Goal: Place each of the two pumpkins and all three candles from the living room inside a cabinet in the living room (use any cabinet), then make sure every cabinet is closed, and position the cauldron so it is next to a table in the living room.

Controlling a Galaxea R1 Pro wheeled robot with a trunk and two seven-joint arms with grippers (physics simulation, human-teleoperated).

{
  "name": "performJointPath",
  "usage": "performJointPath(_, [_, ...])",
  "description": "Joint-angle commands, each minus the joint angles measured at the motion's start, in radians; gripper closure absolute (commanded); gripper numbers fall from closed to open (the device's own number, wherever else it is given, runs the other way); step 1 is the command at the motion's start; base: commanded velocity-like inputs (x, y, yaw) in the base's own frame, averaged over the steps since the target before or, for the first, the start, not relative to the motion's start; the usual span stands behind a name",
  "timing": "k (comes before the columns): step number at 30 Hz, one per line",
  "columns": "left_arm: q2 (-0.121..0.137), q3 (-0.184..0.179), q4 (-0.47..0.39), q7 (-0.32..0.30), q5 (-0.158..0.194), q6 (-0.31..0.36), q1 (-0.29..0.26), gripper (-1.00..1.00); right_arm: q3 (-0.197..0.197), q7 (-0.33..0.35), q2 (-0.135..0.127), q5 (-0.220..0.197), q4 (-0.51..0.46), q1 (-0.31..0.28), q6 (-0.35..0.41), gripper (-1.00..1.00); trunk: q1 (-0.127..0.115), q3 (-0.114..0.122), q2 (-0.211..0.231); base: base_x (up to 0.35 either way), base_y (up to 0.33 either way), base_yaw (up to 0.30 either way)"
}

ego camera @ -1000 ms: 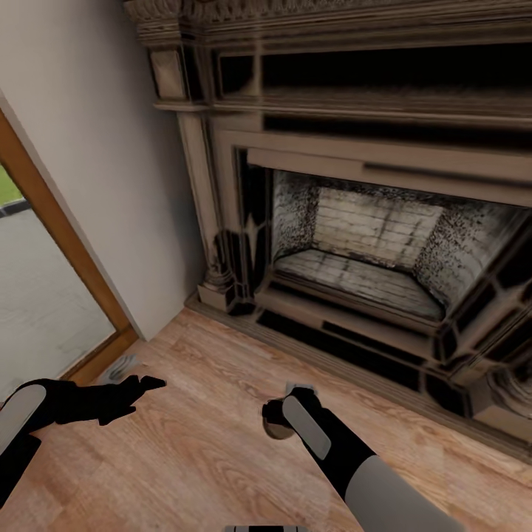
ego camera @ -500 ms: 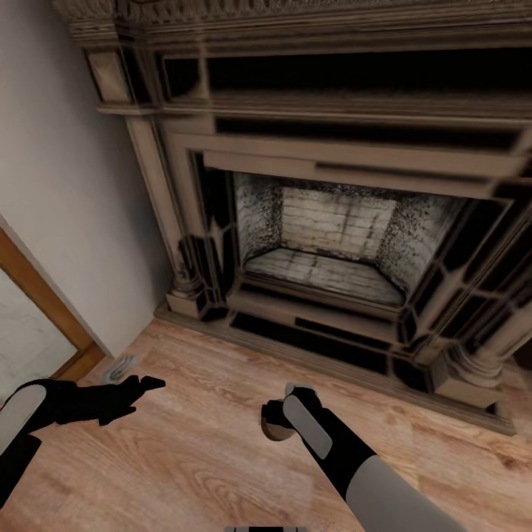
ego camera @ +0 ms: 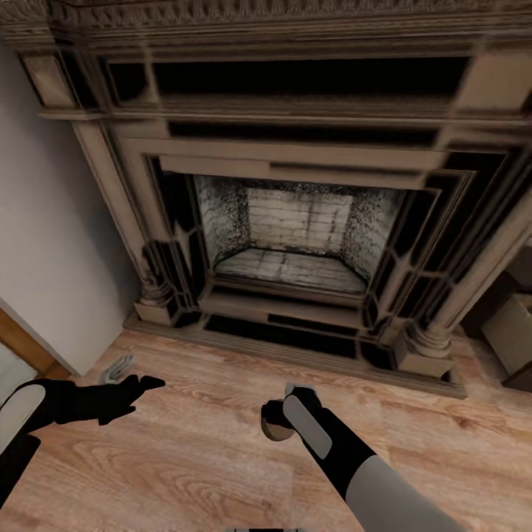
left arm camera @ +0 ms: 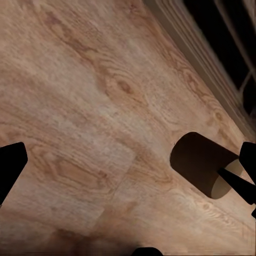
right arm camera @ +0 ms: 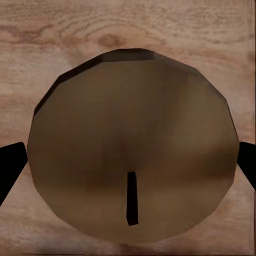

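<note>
Facing the brick fireplace (ego camera: 295, 222) over light plank floor (ego camera: 192, 458), both arms forward and low. Right gripper (ego camera: 279, 423) clamped on a candle (right arm camera: 133, 144), tan cylinder held between the fingers (right arm camera: 10, 165), wick end toward the wrist camera, long axis running along the fingers. Same candle seen in the left wrist view (left arm camera: 202, 165), hanging above the floor. Left gripper (ego camera: 137, 388) with fingers spread, holding nothing. Probably in transit: cabinet still to be reached, with the right arm as carrier.
</note>
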Motion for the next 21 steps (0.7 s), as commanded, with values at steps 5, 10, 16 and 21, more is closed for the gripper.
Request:
performJointPath(5, [0.001, 0.002, -0.001, 0.010, 0.010, 0.000, 0.000, -1.00, 0.003, -0.008, -0.001, -0.008, -0.001, -0.001, 0.000, 1.00, -0.001, 0.001, 0.000, -0.255, 0.000, -0.120])
performJointPath(10, [0.001, 0.003, -0.001, 0.010, 0.010, 0.000, 0.000, -1.00, 0.003, -0.007, -0.001, -0.008, 0.000, -0.001, 0.000, 1.00, -0.001, 0.001, 0.000, -0.068, 0.000, -0.031])
performJointPath(16, [0.002, 0.005, -0.001, 0.010, 0.010, 0.000, 0.000, -1.00, 0.002, -0.007, -0.001, -0.009, 0.001, -0.001, 0.001, 1.00, -0.001, 0.002, 0.000, -0.153, 0.000, -0.225])
performJointPath(21, [0.001, 0.005, -0.001, 0.010, 0.010, 0.000, 0.000, -1.00, 0.001, -0.007, -0.001, -0.010, 0.001, -0.001, 0.000, 1.00, -0.001, 0.004, 0.000, -0.191, 0.000, -0.272])
